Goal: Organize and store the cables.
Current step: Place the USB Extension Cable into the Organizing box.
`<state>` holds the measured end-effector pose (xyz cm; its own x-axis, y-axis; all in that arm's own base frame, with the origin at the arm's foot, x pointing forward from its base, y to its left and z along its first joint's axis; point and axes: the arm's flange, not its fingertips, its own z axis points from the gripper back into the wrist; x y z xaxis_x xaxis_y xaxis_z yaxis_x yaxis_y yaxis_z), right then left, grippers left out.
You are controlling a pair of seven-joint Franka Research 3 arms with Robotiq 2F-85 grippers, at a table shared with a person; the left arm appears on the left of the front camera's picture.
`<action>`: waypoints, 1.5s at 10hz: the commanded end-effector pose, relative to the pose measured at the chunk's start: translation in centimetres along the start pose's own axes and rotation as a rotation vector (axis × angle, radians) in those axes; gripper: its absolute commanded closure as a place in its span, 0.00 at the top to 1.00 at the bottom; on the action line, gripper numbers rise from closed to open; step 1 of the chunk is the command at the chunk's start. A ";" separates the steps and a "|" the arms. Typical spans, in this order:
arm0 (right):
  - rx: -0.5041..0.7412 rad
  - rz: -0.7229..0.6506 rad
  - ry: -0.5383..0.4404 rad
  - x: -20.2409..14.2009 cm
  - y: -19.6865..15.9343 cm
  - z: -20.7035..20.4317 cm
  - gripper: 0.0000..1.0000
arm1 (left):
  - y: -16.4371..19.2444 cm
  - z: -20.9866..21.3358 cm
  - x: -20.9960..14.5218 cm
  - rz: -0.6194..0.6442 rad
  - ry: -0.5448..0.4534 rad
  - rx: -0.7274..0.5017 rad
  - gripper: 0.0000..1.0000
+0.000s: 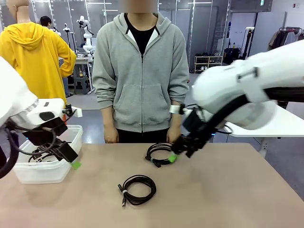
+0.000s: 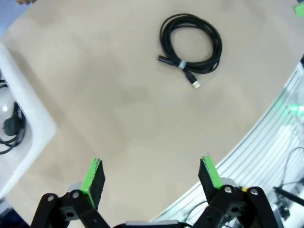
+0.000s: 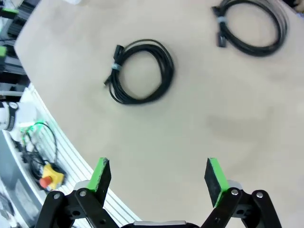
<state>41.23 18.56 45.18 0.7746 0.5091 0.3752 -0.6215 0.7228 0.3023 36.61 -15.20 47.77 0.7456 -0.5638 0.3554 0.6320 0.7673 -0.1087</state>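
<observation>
1. Cables are laid out as two wound black coils on the table [image 1: 228, 190]: a far coil [image 1: 160, 154] in front of the person [image 1: 141, 71] and a near coil [image 1: 137, 189] toward the robot's side, the two apart; more cable is seen lying in the white bin [image 1: 42, 173] at the left.
2. Each coil is judged light, soft and limp, not fragile; because it is bound by a pale tie [image 2: 181, 64], it can probably be lifted as one bundle, though unbound loops may sag or slide between the jaws.
3. A hold is best taken across the bunched strands at or just beside the tie; the loose plug [image 2: 195, 83] is better left alone, since the coil would dangle from it.
4. The left gripper [image 1: 72, 161] is held wide apart and empty at the bin's right side; the right gripper [image 1: 176, 151] is likewise spread and empty, just beside the far coil; that coil is not touched.
5. In the front view the grippers are placed against the bin and the coils; in the left wrist view the tie and the metal-tipped plug, too small in the front view, are made plain; in the right wrist view both coils are shown from above, each with its tie.
</observation>
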 end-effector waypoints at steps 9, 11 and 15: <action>0.059 0.248 -0.273 -18.1 -12.4 13.4 1.00 | -4.9 -11.6 9.9 0.422 0.178 -0.054 1.00; 0.155 0.362 -0.370 -23.1 -15.1 14.5 1.00 | -5.4 -13.2 11.2 0.489 0.191 -0.017 1.00; 0.184 0.488 -0.506 -30.8 -17.7 14.1 1.00 | -5.4 -14.5 12.7 0.543 0.204 0.044 1.00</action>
<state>27.95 -17.41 42.80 0.3222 0.4609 0.8269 -0.9092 0.3940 0.1346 44.83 -30.19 39.47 0.9855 -0.1477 0.0829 0.1623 0.9636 -0.2123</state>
